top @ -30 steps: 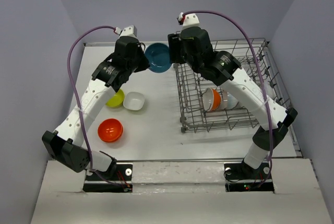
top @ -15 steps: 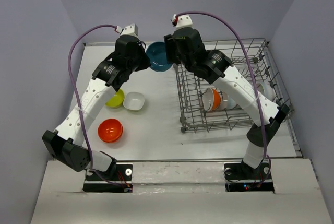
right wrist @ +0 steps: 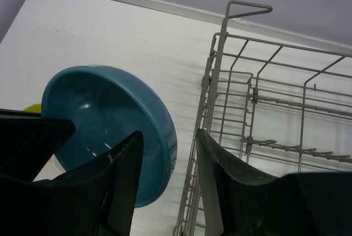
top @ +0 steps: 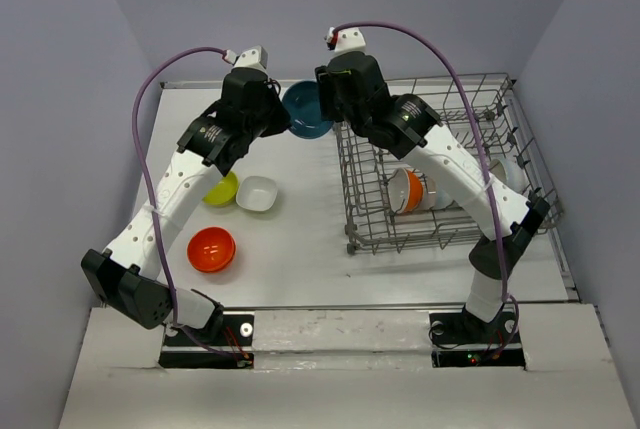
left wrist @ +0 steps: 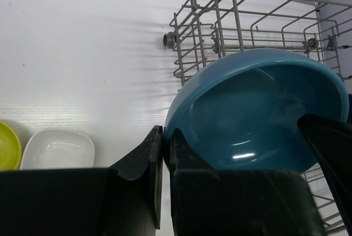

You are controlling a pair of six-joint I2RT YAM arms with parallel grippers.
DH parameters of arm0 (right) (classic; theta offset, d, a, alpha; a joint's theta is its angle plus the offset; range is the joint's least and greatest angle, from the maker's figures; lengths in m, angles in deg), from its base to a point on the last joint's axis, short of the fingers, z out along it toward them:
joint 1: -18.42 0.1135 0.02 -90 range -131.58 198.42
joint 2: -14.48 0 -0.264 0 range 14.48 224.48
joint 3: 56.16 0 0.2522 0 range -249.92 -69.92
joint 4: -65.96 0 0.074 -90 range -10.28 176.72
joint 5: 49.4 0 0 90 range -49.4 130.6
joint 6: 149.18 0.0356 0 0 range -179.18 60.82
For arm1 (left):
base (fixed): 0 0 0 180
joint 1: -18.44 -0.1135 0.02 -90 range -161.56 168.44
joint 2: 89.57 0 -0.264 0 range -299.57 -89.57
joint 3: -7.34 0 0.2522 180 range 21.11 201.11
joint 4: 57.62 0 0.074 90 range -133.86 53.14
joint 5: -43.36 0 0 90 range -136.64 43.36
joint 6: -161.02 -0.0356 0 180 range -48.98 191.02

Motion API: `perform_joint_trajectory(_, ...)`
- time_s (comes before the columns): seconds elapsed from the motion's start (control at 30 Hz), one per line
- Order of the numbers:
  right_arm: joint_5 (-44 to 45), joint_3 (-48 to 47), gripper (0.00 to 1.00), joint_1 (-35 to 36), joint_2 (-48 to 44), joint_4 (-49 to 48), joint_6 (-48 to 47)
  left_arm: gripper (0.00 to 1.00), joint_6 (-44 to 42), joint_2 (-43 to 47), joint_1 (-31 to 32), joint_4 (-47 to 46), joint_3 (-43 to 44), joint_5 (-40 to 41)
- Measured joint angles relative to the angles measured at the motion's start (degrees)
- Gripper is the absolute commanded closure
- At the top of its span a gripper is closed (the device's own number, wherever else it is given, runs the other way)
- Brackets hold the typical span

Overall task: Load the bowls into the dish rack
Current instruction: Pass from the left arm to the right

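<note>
Left gripper [left wrist: 164, 142] pinching blue bowl [left wrist: 258, 109] (rim), right gripper [right wrist: 169, 137] spread alongside

Two arms meeting at a blue bowl [top: 308, 112] at the far side of the worktop [top: 300, 239].
Left pincer [top: 281, 119] and right pincer [top: 328, 101] flank the bowl, just beside the far-left corner of the wire dish rack [top: 352, 184]. An orange bowl [top: 403, 190] and a white bowl [top: 436, 192] stand inside the rack. Yellow-green bowl [top: 221, 189] and squarish white bowl [top: 257, 193] sit side by side; the orange-red bowl [top: 211, 249] lies nearer.

Plain lavender-grey walls [top: 60, 69] enclose a white table [top: 300, 239]; lighting seems even, perhaps overhead.
</note>
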Motion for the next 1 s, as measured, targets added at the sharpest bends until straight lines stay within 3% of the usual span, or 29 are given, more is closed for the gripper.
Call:
perform_joint_trajectory(0.43,0.55,0.00,0.57,0.00,0.52,0.02,-0.28,1.00,-0.07,0.00,0.04,0.02,0.00,-0.07)
perform_joint_trajectory(1.0,1.27,0.00,0.92,0.02,0.61,1.16,-2.08,1.00,-0.31,0.02,0.44,-0.59,0.00,-0.15)
